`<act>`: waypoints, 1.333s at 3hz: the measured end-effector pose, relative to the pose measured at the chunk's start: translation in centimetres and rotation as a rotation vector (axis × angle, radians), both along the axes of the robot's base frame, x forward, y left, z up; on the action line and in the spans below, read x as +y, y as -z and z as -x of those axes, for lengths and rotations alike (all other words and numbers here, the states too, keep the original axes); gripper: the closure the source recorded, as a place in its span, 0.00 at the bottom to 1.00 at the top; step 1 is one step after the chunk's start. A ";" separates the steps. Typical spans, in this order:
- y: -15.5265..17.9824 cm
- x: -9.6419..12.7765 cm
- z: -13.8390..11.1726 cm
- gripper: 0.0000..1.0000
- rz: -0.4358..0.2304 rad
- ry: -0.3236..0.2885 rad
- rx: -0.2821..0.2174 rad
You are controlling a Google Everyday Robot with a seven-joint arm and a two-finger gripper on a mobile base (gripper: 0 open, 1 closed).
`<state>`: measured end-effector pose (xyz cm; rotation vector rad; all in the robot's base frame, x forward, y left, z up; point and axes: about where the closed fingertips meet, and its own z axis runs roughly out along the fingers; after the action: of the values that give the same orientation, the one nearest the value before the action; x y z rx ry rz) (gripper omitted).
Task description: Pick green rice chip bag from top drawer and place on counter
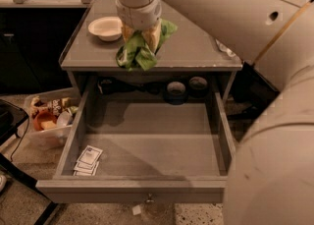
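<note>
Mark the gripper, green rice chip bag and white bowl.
gripper point(141, 41): camera view, midway between fingertips, over the counter point(196, 52).
green rice chip bag point(136, 58): camera view, crumpled lower part.
white bowl point(105, 26): camera view, inner surface.

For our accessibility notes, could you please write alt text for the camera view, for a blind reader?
The robot's gripper holds a crumpled green chip bag over the front of the grey counter, near a white bowl. Below, the drawer stands open, with white packets in its front left corner.
</note>
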<state>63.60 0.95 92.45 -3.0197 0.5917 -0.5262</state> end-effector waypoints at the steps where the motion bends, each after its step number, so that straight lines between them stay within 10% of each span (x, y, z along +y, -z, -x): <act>1: 0.0 -2.1 -3.8 1.00 -0.066 0.014 0.036; 2: 2.2 -4.1 -7.4 1.00 -0.245 0.076 0.085; 4: -0.9 -8.3 -11.7 1.00 -0.555 0.244 -0.021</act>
<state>75.30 -7.32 93.38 -2.4318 0.9310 -0.3267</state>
